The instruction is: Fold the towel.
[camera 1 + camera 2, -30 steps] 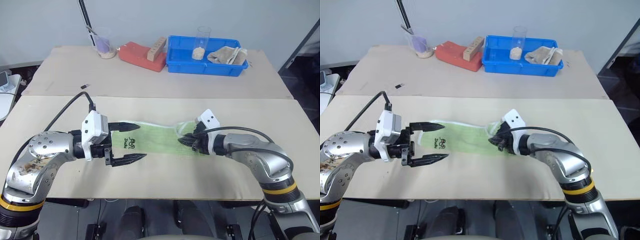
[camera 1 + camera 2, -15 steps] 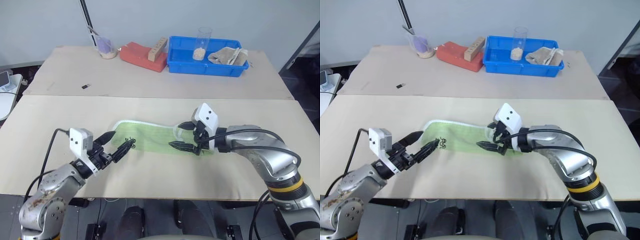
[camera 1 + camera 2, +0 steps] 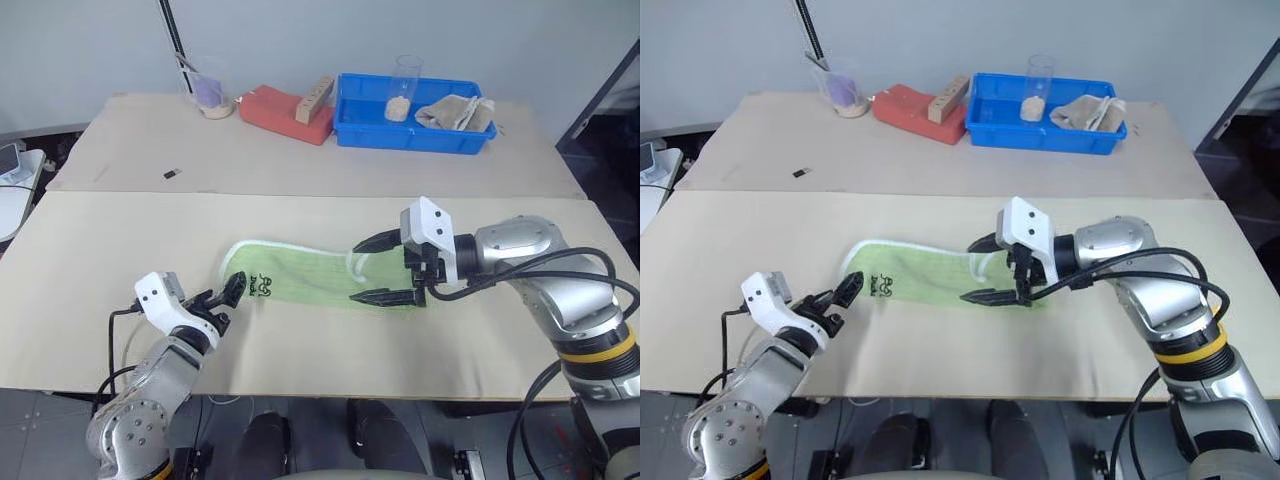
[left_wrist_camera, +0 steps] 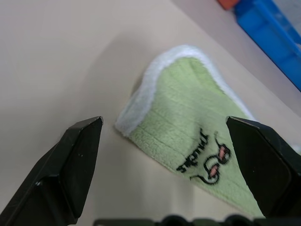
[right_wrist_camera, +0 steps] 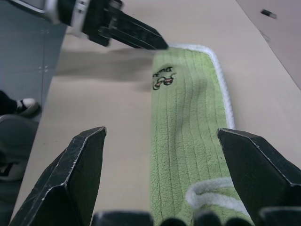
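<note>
Towel (image 3: 305, 283) lies flat on the surface (image 3: 120, 240), ungripped; both the left hand (image 3: 228, 297) and right hand (image 3: 385, 270) are spread. Its marked end should be pinched squarely at the edging.

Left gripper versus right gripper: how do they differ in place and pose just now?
The left gripper sits low by the towel's printed end; the right gripper hangs raised over the opposite end. The left points away from the robot, the right across toward its left. Both are open and hold nothing.
</note>
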You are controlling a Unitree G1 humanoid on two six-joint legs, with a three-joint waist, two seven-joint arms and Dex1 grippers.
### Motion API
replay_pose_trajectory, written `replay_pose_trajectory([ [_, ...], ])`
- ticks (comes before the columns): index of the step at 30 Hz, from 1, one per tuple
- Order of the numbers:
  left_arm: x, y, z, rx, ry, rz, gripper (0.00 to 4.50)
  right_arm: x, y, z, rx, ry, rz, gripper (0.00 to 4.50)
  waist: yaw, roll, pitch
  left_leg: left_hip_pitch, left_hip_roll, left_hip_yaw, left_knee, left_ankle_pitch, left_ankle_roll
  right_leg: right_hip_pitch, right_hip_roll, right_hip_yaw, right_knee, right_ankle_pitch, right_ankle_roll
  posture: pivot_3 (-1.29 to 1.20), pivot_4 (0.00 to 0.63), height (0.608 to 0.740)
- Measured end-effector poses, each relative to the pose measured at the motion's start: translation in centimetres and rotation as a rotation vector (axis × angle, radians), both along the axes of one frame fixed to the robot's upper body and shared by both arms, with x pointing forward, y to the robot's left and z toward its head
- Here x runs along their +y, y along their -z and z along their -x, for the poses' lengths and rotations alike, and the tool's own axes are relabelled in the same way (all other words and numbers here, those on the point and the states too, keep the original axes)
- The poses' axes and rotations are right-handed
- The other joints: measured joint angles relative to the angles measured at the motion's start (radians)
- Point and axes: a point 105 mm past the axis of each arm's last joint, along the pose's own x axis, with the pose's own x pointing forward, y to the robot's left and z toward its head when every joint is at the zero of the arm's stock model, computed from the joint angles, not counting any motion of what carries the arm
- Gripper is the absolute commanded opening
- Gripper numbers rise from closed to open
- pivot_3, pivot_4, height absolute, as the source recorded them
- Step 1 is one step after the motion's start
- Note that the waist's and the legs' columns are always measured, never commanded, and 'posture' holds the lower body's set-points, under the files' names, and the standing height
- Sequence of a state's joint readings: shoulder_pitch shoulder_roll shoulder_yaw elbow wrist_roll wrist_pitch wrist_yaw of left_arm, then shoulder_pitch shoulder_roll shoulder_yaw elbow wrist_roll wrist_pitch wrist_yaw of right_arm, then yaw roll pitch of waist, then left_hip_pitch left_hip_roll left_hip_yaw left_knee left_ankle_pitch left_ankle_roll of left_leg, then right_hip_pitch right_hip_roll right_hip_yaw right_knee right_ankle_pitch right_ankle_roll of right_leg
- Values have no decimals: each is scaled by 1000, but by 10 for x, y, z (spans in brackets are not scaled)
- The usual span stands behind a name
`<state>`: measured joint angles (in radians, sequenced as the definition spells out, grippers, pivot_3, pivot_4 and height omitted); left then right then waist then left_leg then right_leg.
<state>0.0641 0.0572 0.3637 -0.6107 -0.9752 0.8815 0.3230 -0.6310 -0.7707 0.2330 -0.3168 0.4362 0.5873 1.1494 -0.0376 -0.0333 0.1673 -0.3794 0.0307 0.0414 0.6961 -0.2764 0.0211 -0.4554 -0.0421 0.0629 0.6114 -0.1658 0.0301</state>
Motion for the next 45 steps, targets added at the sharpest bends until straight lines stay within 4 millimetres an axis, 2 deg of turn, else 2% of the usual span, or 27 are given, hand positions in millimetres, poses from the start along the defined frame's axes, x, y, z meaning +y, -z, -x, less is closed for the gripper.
replay_pose_trajectory([
  [3,-3,0,-3,21,-30,8,4500,-1,-5,-1,-13,-22,1,4188,1,0,0,0,0,0,0,0,0,0,0,0,0,0,0,0,150,714],
  [6,-4,2,-5,39,-40,-9,3675,-4,-4,-4,-4,-20,5,4236,1,0,0,0,0,0,0,0,0,0,0,0,1,0,0,0,150,714],
  [13,1,12,-15,86,-76,-42,294,-8,-2,-7,-5,-13,15,4236,2,0,0,0,-1,0,0,0,0,0,0,0,0,0,0,0,150,714],
  [14,1,11,-16,84,-73,-54,42,-9,-2,-7,-7,-11,17,4236,2,0,0,0,-1,0,0,0,0,0,0,0,0,0,0,0,150,714],
  [17,3,4,-21,51,-52,-123,42,-13,-5,-9,-21,4,25,4236,2,0,0,0,-1,0,0,0,0,0,0,0,0,0,0,0,150,714],
  [19,3,-3,-23,7,-2,-235,42,-19,-9,-11,-35,26,30,4236,1,0,0,0,-1,0,0,0,0,0,0,0,0,0,-1,0,150,714],
  [22,-13,-19,-25,-97,130,-348,42,-34,-12,-12,-47,81,55,4236,4,0,0,-1,-1,0,0,0,0,0,0,0,-1,0,-1,0,150,714],
  [28,-96,-61,-23,-414,649,-459,42,-84,-3,5,29,225,177,4236,33,0,0,-3,-2,2,0,0,0,-1,-1,2,-2,-4,-6,0,150,714],
  [33,-139,-77,-29,-564,865,-456,42,-100,-7,17,42,294,194,4236,23,0,0,-2,-2,3,0,0,0,-1,1,3,-1,-3,-5,0,150,714],
  [36,-171,-81,-36,-618,993,-420,42,-107,-6,25,59,347,190,4236,26,0,0,-3,-2,2,1,0,0,0,1,4,0,-3,-5,0,150,714],
  [38,-198,-76,-31,-634,1144,-383,42,-108,-9,30,48,373,182,4236,26,0,0,-3,-3,2,1,0,0,-1,1,4,-1,-3,-3,0,150,714],
  [40,-213,-66,-27,-647,1239,-386,42,-108,-11,33,36,393,178,4236,21,0,0,-5,-3,3,0,0,0,-1,1,5,-1,-2,0,0,150,714],
  [45,-222,-51,-30,-671,1322,-442,42,-110,-10,36,46,429,172,4236,22,0,0,-5,-3,2,0,0,0,-1,2,5,0,-2,0,0,150,714],
])
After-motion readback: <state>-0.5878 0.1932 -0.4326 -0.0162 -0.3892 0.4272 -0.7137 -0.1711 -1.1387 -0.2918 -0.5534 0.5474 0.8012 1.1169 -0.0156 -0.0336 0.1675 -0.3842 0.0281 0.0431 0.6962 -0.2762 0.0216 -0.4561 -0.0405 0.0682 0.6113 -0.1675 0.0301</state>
